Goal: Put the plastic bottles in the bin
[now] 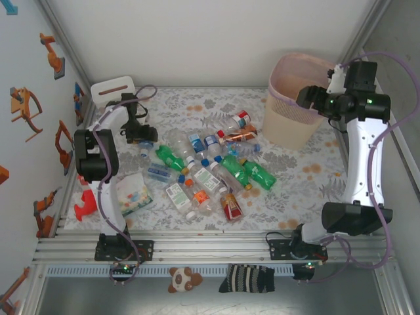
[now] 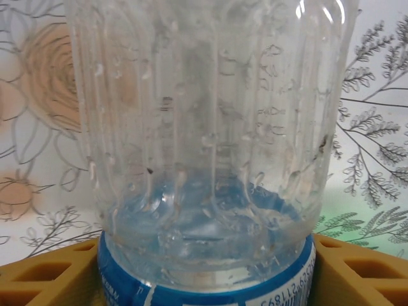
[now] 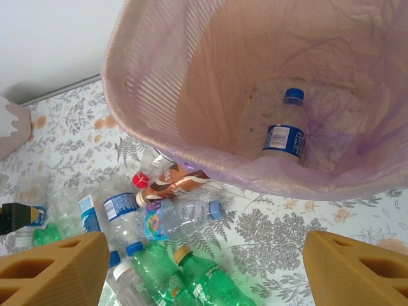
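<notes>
The left gripper [image 2: 207,280] straddles a clear bottle [image 2: 210,127] on the floral bench [image 2: 376,127] — its orange jaws sit close against the blue label, though a firm grip cannot be confirmed. The right gripper [image 3: 205,268] hangs over the bin [image 3: 191,159], jaws wide apart and empty — 1 blue-capped bottle [image 3: 285,131] lies inside, the other plastic bottles [image 1: 210,174] heaped mid-bench.

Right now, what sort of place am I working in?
Probably a lab test cell: white panel walls, aluminium rail frame, floral tabletop strewn with plastic bottles, lined bin at far right.
</notes>
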`<state>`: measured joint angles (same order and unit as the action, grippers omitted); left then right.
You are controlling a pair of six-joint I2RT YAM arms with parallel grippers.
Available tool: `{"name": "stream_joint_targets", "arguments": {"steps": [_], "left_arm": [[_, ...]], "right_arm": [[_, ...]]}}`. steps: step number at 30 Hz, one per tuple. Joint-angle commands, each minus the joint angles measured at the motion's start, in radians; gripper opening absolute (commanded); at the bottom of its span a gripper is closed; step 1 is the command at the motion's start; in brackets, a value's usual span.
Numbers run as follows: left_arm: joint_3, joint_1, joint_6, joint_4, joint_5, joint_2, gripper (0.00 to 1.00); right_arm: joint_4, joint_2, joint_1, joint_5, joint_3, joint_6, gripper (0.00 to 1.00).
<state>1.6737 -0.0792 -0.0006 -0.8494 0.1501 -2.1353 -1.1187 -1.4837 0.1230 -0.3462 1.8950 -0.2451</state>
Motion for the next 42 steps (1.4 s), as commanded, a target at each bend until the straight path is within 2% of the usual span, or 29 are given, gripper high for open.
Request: {"name": "stream_joint_targets", "arguments": {"steps": [1,13,22,27,37,42], "left_arm": [[0.005,-0.001,-0.017,-0.028,0.017,-0.007,0.71],[0.006,-0.006,-0.016,-0.034,0.031,-0.035,0.73],[-0.010,-0.007,-0.021,-0.026,0.023,0.011,0.62],[-0.044,-0.005,-0.028,0.000,0.043,0.116,0.59],[-0.144,-0.028,0.010,0.152,0.340,0.421,0.50],[-0.229,-0.058,-0.017,0.312,0.480,0.592,0.48]], "right_arm": [[0.023,0.027,0.003,-0.001,-0.017,-0.014,0.78],[0.032,0.041,0.004,-0.005,-0.038,-0.016,0.78],[0.047,0.064,0.003,-0.013,-0.053,-0.026,0.77],[0.103,0.095,0.003,-0.088,-0.094,-0.058,0.74],[0.435,0.222,-0.010,-0.411,-0.304,-0.126,0.75],[0.614,0.277,-0.079,-0.463,-0.388,-0.134,0.75]]}}
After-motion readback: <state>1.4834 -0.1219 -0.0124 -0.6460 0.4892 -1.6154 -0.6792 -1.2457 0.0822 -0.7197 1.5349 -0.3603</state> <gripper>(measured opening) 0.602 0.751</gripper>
